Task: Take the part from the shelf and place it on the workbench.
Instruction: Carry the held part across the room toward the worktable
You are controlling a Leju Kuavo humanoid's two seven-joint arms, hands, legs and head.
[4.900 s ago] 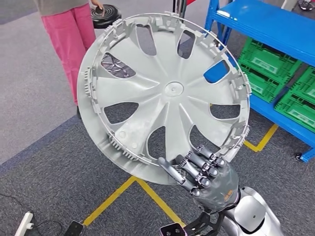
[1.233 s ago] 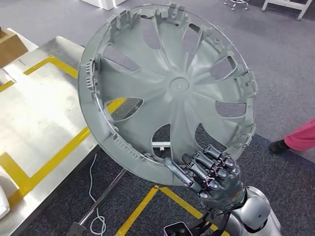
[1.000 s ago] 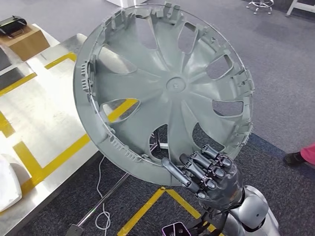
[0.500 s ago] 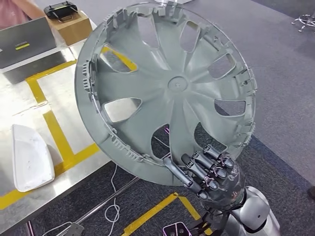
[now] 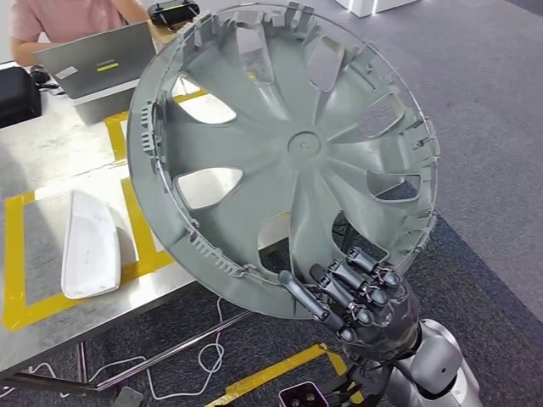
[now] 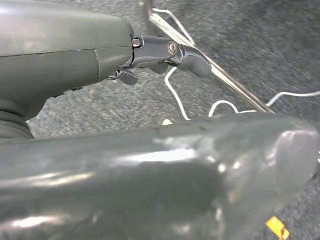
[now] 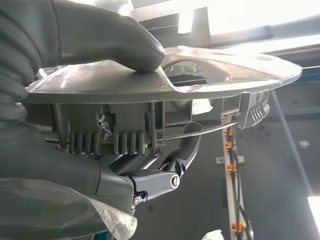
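The part is a large grey wheel cover (image 5: 301, 144) with spoke-shaped openings, held up tilted in front of me. My right hand (image 5: 359, 301) grips its near lower rim, fingers curled over the inner side; in the right wrist view the thumb (image 7: 109, 32) presses the outer face of the wheel cover (image 7: 211, 70), with fingers (image 7: 162, 177) beneath the rim. The steel workbench (image 5: 58, 161), marked with yellow tape, lies to the left, partly hidden behind the cover. My left hand (image 6: 151, 52) hangs over grey carpet, fingers apart, holding nothing.
A white moulded part (image 5: 90, 246) lies on the workbench. At its far end a person (image 5: 70, 17) sits behind an open laptop (image 5: 96, 64), beside a black case (image 5: 16, 93). White cables (image 5: 211, 356) and yellow floor tape (image 5: 282, 373) lie under the bench edge.
The whole view has swung round: the workbench has slid in towards the middle, bringing the white part, laptop and person into sight. The wheel cover stays in my right hand's grip, same pose.
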